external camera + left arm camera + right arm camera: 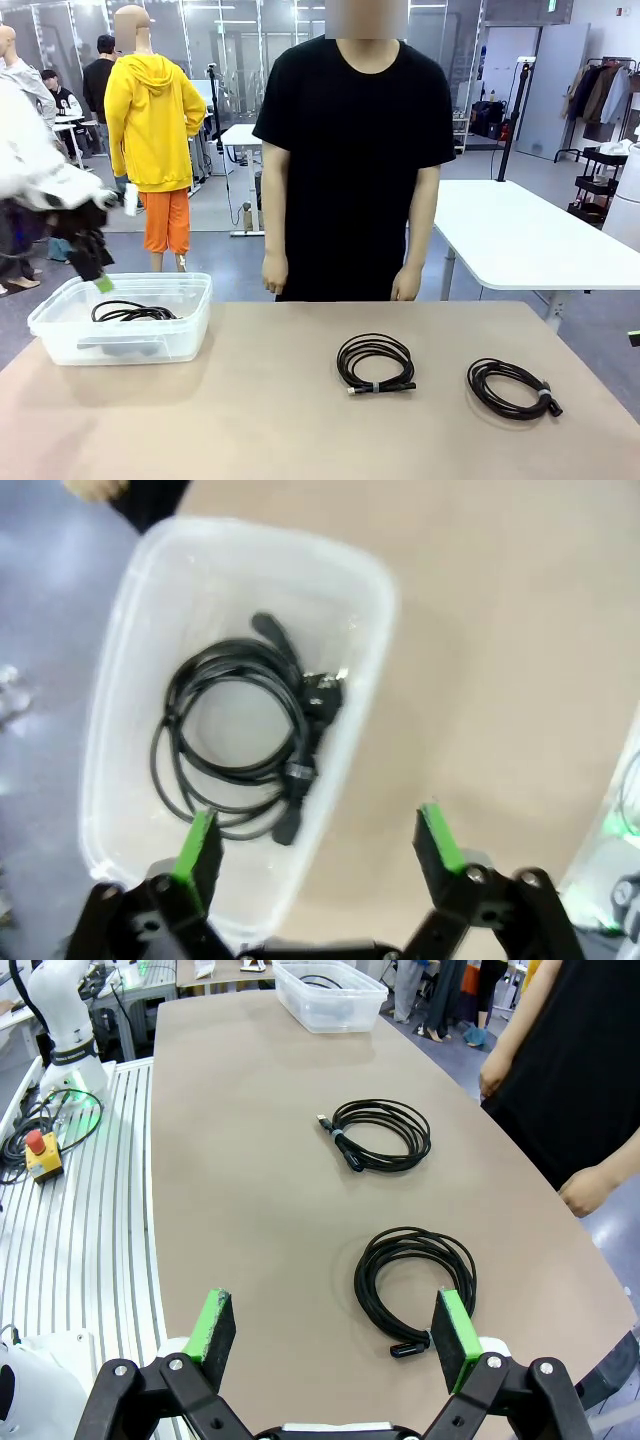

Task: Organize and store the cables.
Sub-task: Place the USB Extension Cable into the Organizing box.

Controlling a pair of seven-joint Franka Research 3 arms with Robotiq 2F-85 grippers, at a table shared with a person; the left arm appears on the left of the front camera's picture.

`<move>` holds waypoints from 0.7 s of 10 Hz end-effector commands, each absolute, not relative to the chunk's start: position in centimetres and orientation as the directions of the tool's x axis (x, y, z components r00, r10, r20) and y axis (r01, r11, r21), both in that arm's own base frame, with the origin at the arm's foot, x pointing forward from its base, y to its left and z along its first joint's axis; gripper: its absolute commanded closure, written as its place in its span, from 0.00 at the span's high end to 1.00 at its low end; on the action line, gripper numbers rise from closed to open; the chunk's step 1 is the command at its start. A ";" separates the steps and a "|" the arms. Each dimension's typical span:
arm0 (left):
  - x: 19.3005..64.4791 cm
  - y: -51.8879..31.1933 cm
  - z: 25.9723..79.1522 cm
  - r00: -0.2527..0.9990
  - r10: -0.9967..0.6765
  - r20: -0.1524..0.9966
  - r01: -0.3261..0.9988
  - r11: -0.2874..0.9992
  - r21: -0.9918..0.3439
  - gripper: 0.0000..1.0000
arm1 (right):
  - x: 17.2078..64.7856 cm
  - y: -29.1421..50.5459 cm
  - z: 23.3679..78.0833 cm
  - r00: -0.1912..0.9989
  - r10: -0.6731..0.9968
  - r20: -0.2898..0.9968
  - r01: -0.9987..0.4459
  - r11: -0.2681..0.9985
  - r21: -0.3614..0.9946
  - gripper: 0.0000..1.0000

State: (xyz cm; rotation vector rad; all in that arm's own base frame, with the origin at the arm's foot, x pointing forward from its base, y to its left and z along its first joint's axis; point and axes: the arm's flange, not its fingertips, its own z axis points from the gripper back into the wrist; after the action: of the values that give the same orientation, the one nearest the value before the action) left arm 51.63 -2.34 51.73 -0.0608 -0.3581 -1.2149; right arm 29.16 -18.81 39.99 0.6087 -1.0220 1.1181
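Right claw [333,1305] gaping empty near the cable coil [415,1280]: likely light, floppy, so pinch across bundled strands.

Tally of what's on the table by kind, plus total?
Black cable coils: 3 (coil in the bin, middle coil, right coil)
Clear plastic bin: 1
Total: 4
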 end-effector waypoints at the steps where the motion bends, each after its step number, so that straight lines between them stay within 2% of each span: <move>1: 44.6 1.8 53.4 0.287 -0.837 0.466 0.924 0.369 0.094 0.97 | 29.2 -19.0 40.0 0.064 0.431 0.900 -0.930 0.352 -0.103 1.00; 4: 40.5 2.4 51.1 0.236 -0.736 0.635 0.906 0.403 0.130 0.97 | 29.2 -19.0 40.0 0.064 0.431 0.900 -0.930 0.352 -0.103 1.00; 7: 38.7 2.6 49.7 0.215 -0.700 0.681 0.904 0.406 0.133 0.97 | 29.2 -19.0 40.0 0.064 0.431 0.900 -0.930 0.352 -0.103 1.00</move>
State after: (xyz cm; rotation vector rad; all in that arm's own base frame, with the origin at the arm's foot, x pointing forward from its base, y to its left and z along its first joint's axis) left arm 38.89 2.75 49.95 -0.3238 -0.6873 -1.1266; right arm 29.16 -18.81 39.99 0.6086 -1.0221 1.1181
